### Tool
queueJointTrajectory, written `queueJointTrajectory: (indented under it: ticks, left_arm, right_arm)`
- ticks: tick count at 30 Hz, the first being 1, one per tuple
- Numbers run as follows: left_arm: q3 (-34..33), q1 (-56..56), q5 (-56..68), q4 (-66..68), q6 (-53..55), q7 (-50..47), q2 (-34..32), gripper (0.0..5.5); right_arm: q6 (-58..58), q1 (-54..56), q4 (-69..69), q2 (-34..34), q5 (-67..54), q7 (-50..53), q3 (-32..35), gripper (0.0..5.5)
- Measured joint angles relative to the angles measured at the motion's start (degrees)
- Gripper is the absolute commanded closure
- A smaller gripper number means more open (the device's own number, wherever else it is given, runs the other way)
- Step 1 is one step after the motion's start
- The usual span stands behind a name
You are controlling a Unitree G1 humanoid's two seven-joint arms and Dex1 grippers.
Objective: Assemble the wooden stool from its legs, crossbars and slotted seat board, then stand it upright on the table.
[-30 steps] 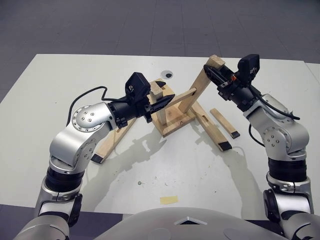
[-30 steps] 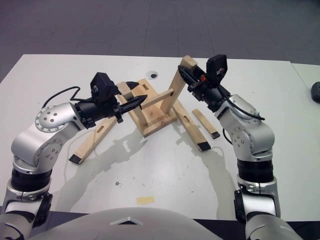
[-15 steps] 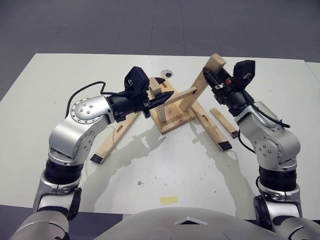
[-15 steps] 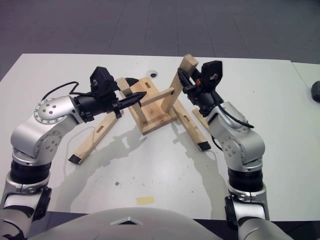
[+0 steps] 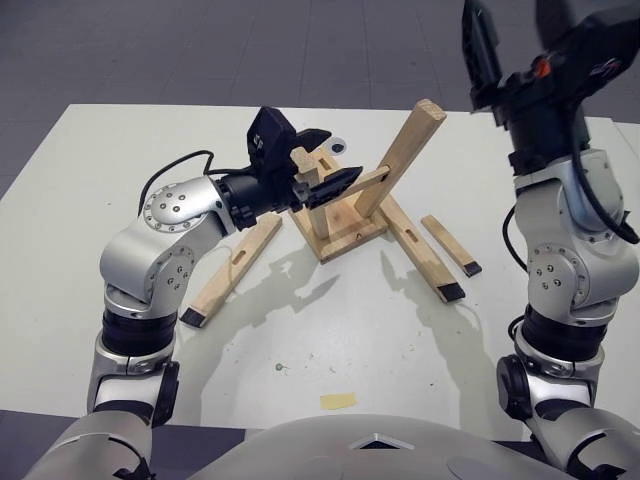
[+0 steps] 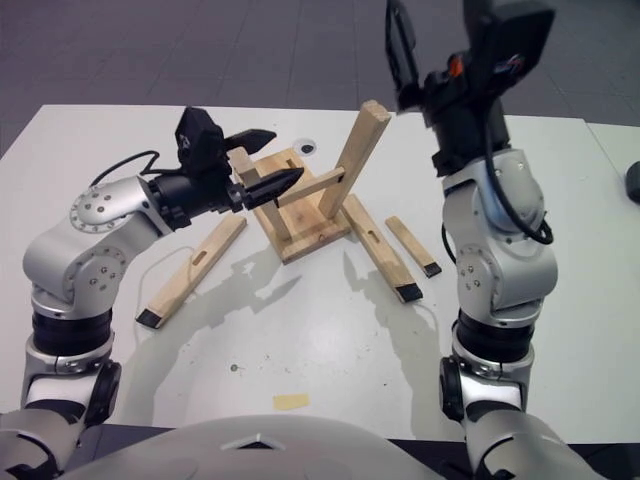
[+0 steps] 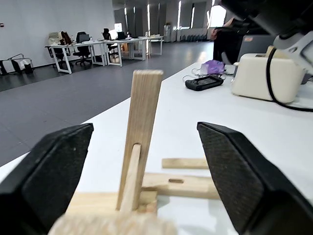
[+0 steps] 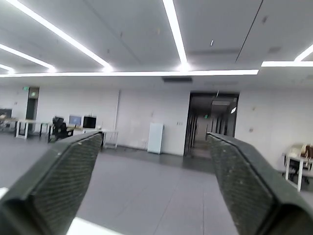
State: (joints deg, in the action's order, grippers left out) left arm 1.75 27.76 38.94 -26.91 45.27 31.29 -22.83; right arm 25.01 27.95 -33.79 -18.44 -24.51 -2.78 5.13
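The slotted seat board (image 5: 345,222) lies flat at mid-table. A tall leg (image 5: 408,150) leans up out of it, joined by a crossbar (image 5: 358,186) to a short post (image 5: 303,160). My left gripper (image 5: 327,160) is open, one finger on each side of the short post's top. In the left wrist view the tall leg (image 7: 142,142) stands between the open fingers (image 7: 54,171). My right gripper (image 8: 154,137) is open and empty, raised high above the table's right side (image 5: 480,50), well clear of the tall leg.
One loose leg (image 5: 232,272) lies left of the seat board and another (image 5: 420,248) to its right, with a short crossbar (image 5: 450,245) beside that. A scrap of tape (image 5: 337,400) sits near the front edge. A round hole (image 5: 338,148) is behind the board.
My right gripper let go of the tall leg and rose high above the table. The leg stays leaning in the board. My left gripper moved up a little and opened wider.
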Motion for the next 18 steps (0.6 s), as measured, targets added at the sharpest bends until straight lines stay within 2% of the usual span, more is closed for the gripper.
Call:
queueJointTrajectory:
  ticks: [6,8,11,13,16,18]
  left_arm:
    - [-3.72,4.76,11.46,-1.7,4.56,-2.2,3.1,0.12]
    - [-1.79,5.33,11.47,-2.63,4.81,-2.96,3.89,0.12]
    - [5.12,3.79,8.67,-4.4,4.44,-3.6,5.22,0.12]
    - [6.79,3.36,8.0,-5.2,3.64,-4.11,6.28,0.12]
    - [6.07,3.45,8.43,-4.5,3.38,-4.64,6.67,0.12]
    - [2.32,4.28,9.9,-1.96,3.6,-5.62,6.55,0.12]
  right_arm:
    - [0.13,-0.02,-1.05,2.93,0.23,-1.97,-4.62,0.1]
    - [0.13,-0.1,-0.42,3.15,0.44,-1.92,-4.45,0.1]
    - [0.13,-0.07,0.46,4.26,-0.4,-2.04,-3.08,0.1]
    - [0.08,0.03,0.53,4.98,-1.77,-2.25,-2.56,0.1]
    - [-0.64,0.46,0.56,6.73,-3.54,-1.99,-0.7,0.1]
    - [-1.54,0.62,0.55,7.49,-4.21,-1.54,0.91,0.1]
